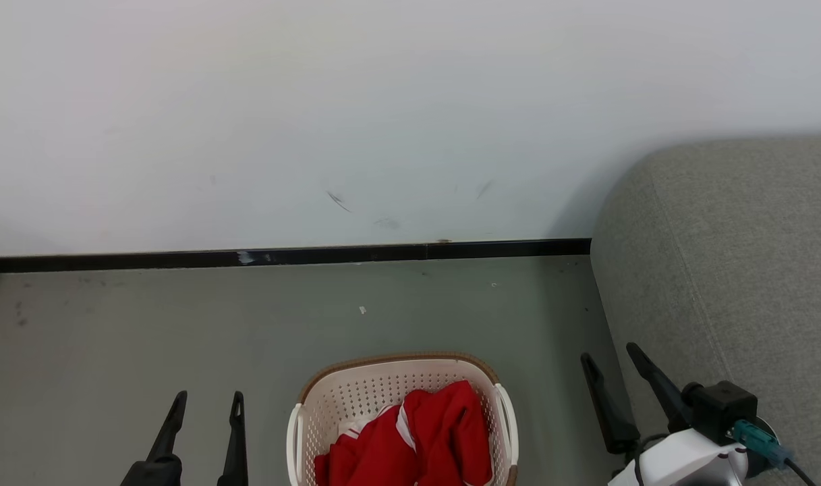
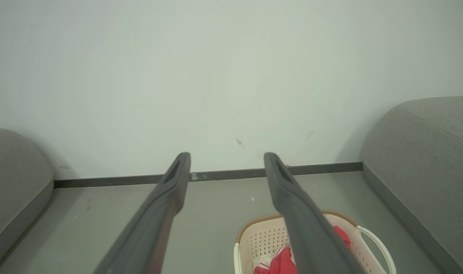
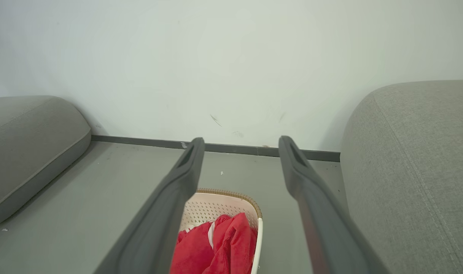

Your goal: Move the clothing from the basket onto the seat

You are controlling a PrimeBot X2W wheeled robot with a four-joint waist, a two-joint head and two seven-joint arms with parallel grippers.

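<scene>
Far left: a second grey cushion (image 3: pixel 26 133) rested on the floor (image 1: pixel 181 324), seen in both wrist views, well apart from the basket.
Left hand: the left hand (image 1: pixel 209 401) was released, its two dark fingers spread and holding nothing. It hovered over the floor to the left of the basket, not touching it.
Basket: the basket (image 1: pixel 397 361) stood on the floor between the two hands. It had cream perforated sides, a brown woven-look rim and a white handle on each side.
Clothing: the clothing (image 1: pixel 423 439) lay bundled inside the basket – bright red fabric with a white stripe, heaped toward the basket's right side and reaching about to the rim.
Right hand: the right hand (image 1: pixel 609 354) was released, fingers parted and holding nothing. It hung to the right of the basket, just beside the seat's front edge, with a teal connector and a black cable on its white wrist.
Seat: the seat (image 1: pixel 734 270) was grey fabric with a rounded corner and a stitched seam – it filled the right side, its end near the wall.
Behind: a white wall (image 1: pixel 316 101) with a few dark scuffs met the floor at a black skirting strip (image 1: pixel 316 256).
</scene>
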